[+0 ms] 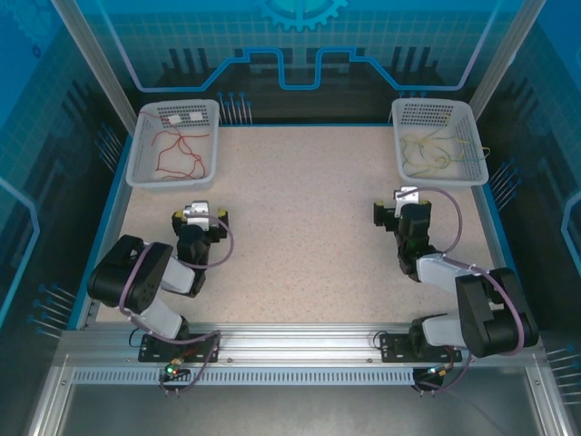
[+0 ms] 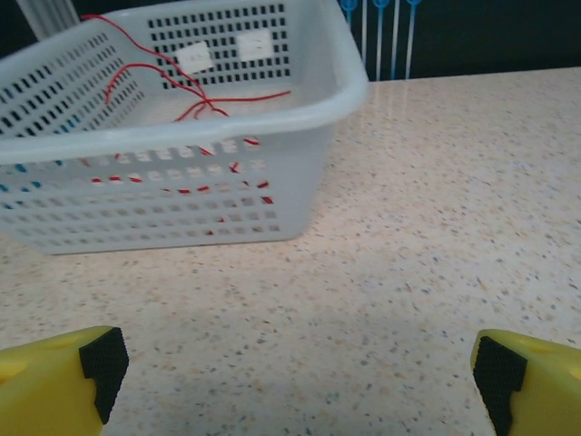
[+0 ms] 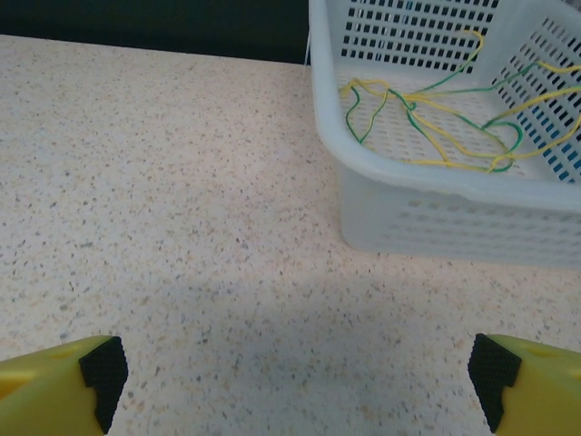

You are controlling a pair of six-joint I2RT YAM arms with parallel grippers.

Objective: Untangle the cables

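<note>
Though basket wall (image 2: 290, 195) screens red cables (image 2: 207, 109), slots reveal bits.

black arms (image 1: 123, 272), seemingly purple-grey cabling (image 1: 461, 222)

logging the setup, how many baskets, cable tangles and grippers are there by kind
white perforated plastic baskets: 2, left basket, right basket
thin cable tangles: 2, red tangle, green-and-yellow tangle
yellow-and-black grippers: 2, left gripper, right gripper, both open
total: 6
</note>
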